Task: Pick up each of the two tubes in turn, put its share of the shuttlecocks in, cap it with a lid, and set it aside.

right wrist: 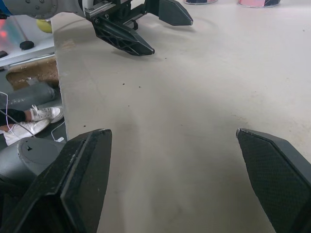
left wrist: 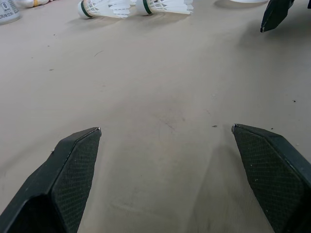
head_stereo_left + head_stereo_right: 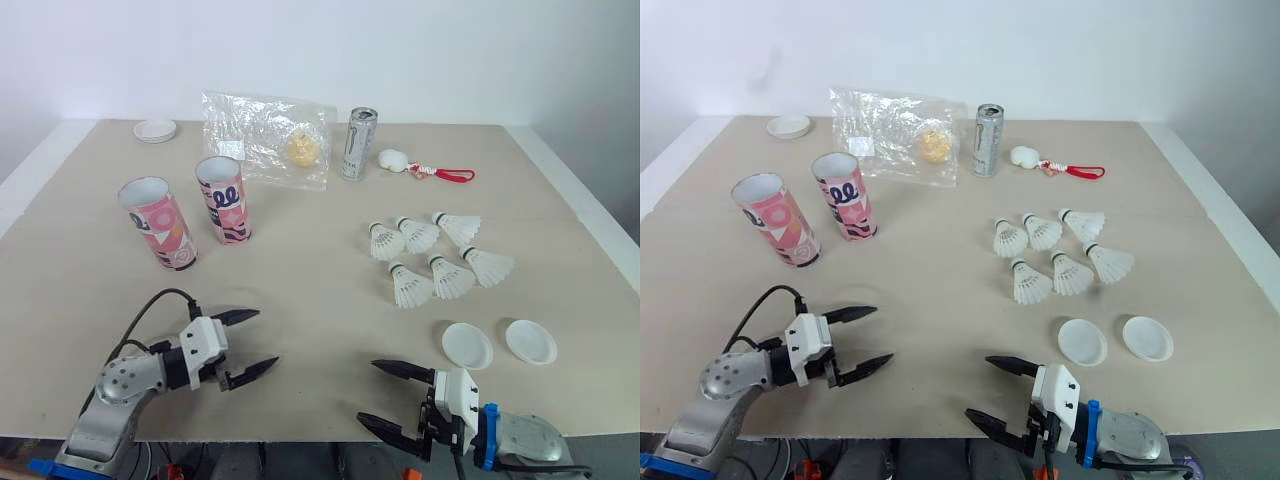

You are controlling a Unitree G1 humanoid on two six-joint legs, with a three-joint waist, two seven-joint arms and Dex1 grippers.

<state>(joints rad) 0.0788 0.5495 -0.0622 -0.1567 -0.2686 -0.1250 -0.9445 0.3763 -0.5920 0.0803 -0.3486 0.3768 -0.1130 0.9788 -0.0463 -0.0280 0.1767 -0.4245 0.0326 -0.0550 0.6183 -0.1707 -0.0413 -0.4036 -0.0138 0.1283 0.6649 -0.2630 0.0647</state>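
Surface: beige table (image 3: 320,300), white wall behind.
Left gripper (image 3: 266,337): near edge, fingers wide apart, empty.
Right gripper (image 3: 368,390): near edge, likewise spread and empty.
Lids (image 3: 467,344): two, just beyond Right gripper.
Shuttlecocks (image 3: 412,287): six, clustered past Lids.
Tubes (image 3: 158,222): two, standing, open-topped, well beyond Left gripper.
Far side: bag (image 3: 265,138), can (image 3: 358,144).

The left gripper (image 3: 266,337) is formed of two black fingers tapered to points, mounted on a white block (image 3: 205,345). Behind it a rounded grey wrist shell (image 3: 125,380) is seen, dotted with what may be small screws. A black cable (image 3: 150,305) is looped over that arm. The right gripper (image 3: 367,391) is built alike, with a blue collar (image 3: 487,436) added behind its white housing. The finger pads (image 2: 73,170) are covered in a fine mesh texture.
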